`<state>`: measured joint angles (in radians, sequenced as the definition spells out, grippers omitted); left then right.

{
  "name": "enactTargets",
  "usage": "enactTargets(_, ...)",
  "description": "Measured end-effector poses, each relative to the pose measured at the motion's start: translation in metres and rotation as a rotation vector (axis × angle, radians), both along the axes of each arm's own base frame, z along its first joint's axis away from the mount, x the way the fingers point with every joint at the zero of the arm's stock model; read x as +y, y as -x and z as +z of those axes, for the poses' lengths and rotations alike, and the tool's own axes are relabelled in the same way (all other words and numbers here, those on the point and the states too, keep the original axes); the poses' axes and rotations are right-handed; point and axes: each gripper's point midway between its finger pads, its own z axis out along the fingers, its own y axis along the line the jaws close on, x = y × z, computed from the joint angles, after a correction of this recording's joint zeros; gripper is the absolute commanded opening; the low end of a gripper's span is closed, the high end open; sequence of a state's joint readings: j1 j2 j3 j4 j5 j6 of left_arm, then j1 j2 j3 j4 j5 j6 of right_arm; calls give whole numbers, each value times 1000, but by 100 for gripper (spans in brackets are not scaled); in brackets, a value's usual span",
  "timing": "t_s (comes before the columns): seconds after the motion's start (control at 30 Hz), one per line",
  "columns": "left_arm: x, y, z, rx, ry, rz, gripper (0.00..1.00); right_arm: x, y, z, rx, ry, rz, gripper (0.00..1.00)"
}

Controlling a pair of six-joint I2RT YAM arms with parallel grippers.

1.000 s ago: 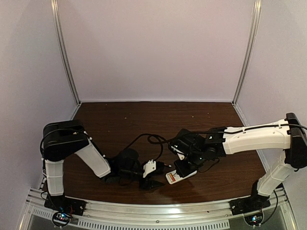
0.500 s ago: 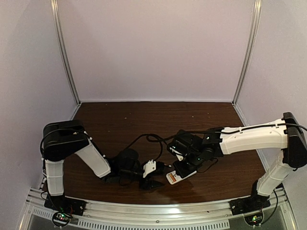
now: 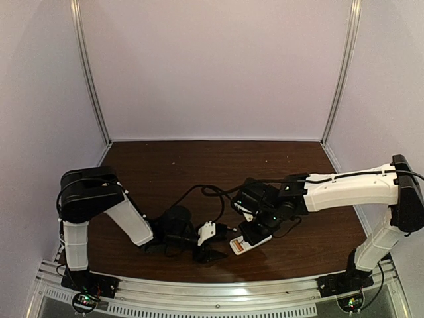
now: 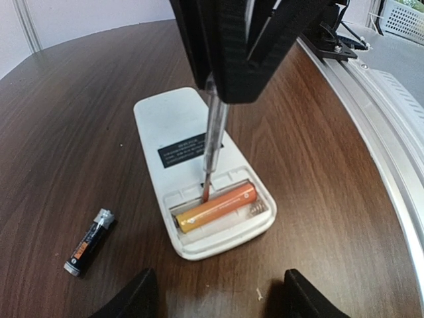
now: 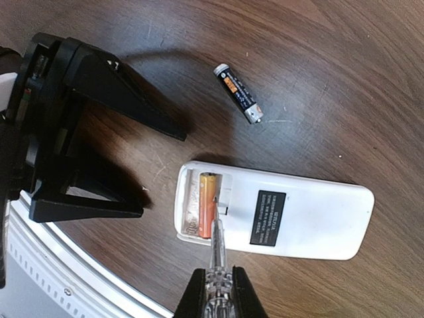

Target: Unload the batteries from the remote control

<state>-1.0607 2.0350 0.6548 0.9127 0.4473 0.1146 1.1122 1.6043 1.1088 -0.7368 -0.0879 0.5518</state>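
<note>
The white remote control [image 4: 192, 132] [image 5: 311, 212] [image 3: 245, 244] lies back-up on the table with its battery bay uncovered. One orange battery [image 4: 215, 207] [image 5: 207, 205] sits in the bay. A dark battery with a silvery end [image 4: 89, 242] [image 5: 238, 93] lies loose on the wood beside the remote. My right gripper [image 5: 217, 291] [image 3: 255, 228] is shut on a clear-handled screwdriver [image 5: 217, 255] [image 4: 212, 146]; its tip rests in the bay against the orange battery. My left gripper [image 4: 215, 298] [image 3: 212, 242] stands open just short of the remote's bay end, holding nothing.
The metal rail [image 4: 371, 112] [image 5: 40, 265] of the table's near edge runs close beside the remote. Black cables [image 3: 199, 192] loop on the wood behind the two grippers. Pale walls [image 3: 218, 66] close the back and sides.
The right wrist has shifted slightly left over the remote with the screwdriver. The left arm and the remote have stayed in place.
</note>
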Motion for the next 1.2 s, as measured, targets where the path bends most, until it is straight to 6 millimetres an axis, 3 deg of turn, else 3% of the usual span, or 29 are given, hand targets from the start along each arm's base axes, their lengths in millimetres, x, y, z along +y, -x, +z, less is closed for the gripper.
enactTargets(0.37, -8, 4, 0, -13, 10, 11, 67, -2, 3, -4, 4, 4, 1, 0)
enactTargets(0.87, -21, -3, 0, -45, 24, 86, 45, -2, 5, -8, -1, -31, 5, 0)
enactTargets(1.2, -21, -5, 0, -48, 25, 93, 43, -7, 6, -9, 19, -90, -1, 0)
